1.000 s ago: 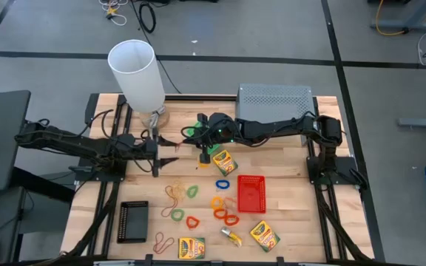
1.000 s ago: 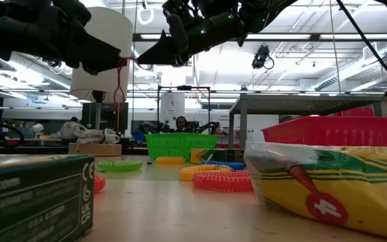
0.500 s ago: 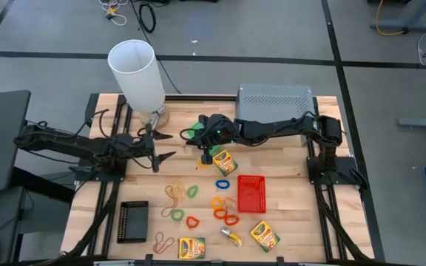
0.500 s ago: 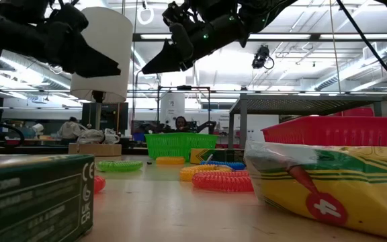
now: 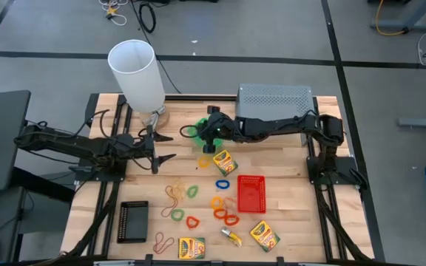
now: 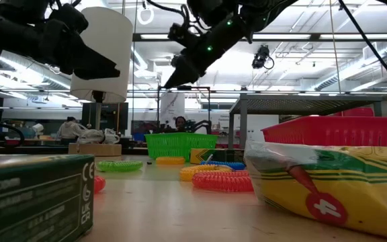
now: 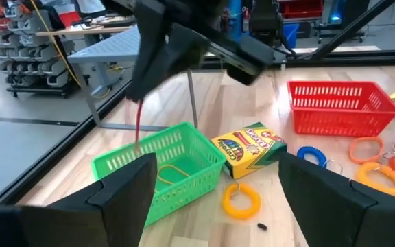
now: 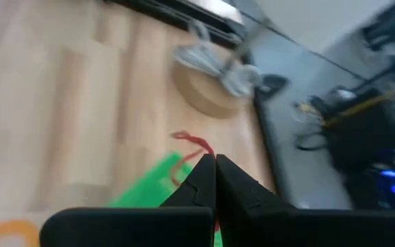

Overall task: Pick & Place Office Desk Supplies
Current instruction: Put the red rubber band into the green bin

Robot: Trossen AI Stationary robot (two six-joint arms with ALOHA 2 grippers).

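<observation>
The left gripper [image 5: 163,147] now stands open, no longer pinching the red rubber band [image 7: 138,121]. The right gripper [image 5: 207,135] holds it alone, shifted over the green tray [image 5: 196,133].

Illumination is bright, even and overhead; shadows on the wooden table [image 5: 287,159] are faint. In the low view, ceiling lights backlight both arms into dark silhouettes, and the nearest crayon box [image 6: 328,185] is out of focus. The right wrist view is strongly motion-blurred. The left wrist view is sharp.
</observation>
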